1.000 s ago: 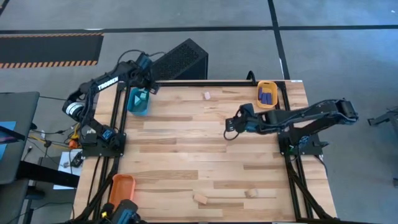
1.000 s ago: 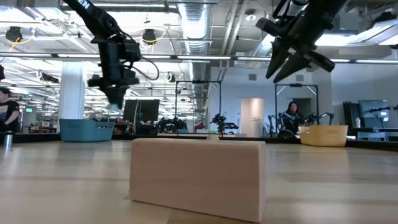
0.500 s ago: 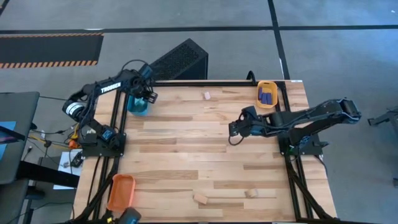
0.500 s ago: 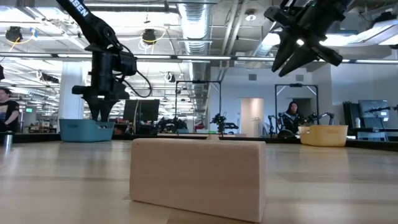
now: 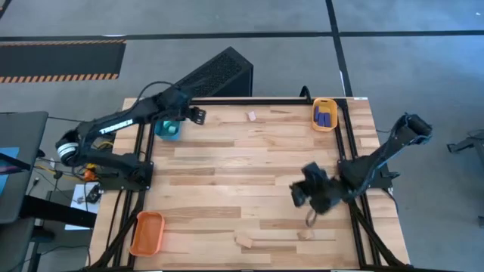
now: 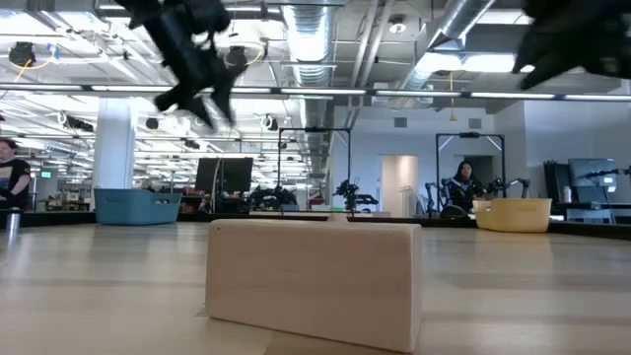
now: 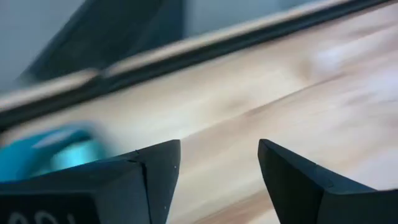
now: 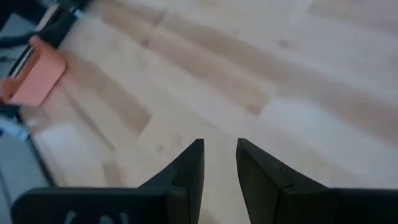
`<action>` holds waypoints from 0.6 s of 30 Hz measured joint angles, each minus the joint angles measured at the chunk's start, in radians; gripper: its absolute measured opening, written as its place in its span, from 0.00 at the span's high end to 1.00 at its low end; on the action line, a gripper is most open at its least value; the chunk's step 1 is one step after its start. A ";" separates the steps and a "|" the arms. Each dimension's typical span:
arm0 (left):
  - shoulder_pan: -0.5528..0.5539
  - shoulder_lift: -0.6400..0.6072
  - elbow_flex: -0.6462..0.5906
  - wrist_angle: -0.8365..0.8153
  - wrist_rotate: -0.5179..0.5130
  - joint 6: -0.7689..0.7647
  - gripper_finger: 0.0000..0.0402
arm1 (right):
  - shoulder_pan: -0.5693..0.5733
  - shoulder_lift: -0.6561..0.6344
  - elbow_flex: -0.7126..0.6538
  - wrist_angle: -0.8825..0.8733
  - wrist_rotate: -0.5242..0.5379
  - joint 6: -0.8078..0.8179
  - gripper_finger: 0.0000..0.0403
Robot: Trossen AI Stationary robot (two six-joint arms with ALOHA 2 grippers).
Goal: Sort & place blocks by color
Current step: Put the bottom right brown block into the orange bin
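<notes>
Pale butcher-block worktop (image 5: 227,174) fills the high view, framed in black rails. Up at the far left corner the left gripper (image 5: 198,115) hovers just beside the teal tray (image 5: 168,129), jaws spread apart with nothing between them. Over on the near right, the right gripper (image 5: 308,217) hangs above bare wood, jaws parted by a narrow gap and empty. Just below it sits a tan block (image 5: 305,235), and another tan block (image 5: 243,241) lies near the front edge, looming large in the low view. A third tan block (image 5: 252,115) rests by the far rail. Dark blue blocks (image 5: 325,115) sit inside the yellow-orange tray (image 5: 315,125). An orange tray (image 5: 147,233) waits at the near left corner.
</notes>
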 joint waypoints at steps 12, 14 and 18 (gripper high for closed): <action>-0.405 -0.028 -0.003 0.365 -0.211 -0.107 0.57 | 0.241 0.246 -0.001 0.165 0.045 0.218 0.71; -0.465 -0.029 -0.003 0.360 -0.282 -0.135 0.57 | 0.232 0.267 -0.001 0.270 0.040 0.165 0.71; -0.578 -0.029 -0.003 0.329 -0.428 -0.183 0.59 | 0.175 0.265 0.000 0.413 -0.119 -0.066 0.71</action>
